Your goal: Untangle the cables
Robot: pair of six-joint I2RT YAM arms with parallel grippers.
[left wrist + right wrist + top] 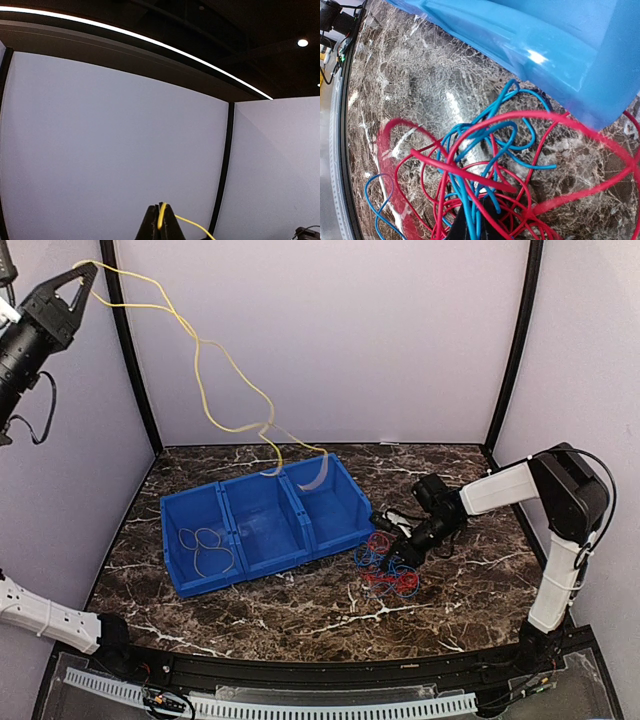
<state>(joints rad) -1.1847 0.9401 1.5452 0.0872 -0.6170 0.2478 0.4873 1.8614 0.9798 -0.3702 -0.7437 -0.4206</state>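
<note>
My left gripper (86, 273) is raised high at the top left, shut on a yellow cable (205, 380). That cable hangs in long loops down to the right compartment of the blue bin (172, 545). In the left wrist view the fingertips (152, 217) pinch the yellow cable (161, 216). A tangle of red and blue cables (388, 568) lies on the table right of the bin. My right gripper (403, 545) is down in this tangle. The right wrist view shows its dark jaws (479, 225) close together with blue cable (485, 135) strands between them and red cable (470, 172) loops across them.
The blue bin has three compartments; a pale coil of cable (205, 545) lies in the left one and the yellow cable's end hangs at the right one. The bin's wall (560, 45) stands close beyond the tangle. Grey walls enclose the dark marble table (300, 605).
</note>
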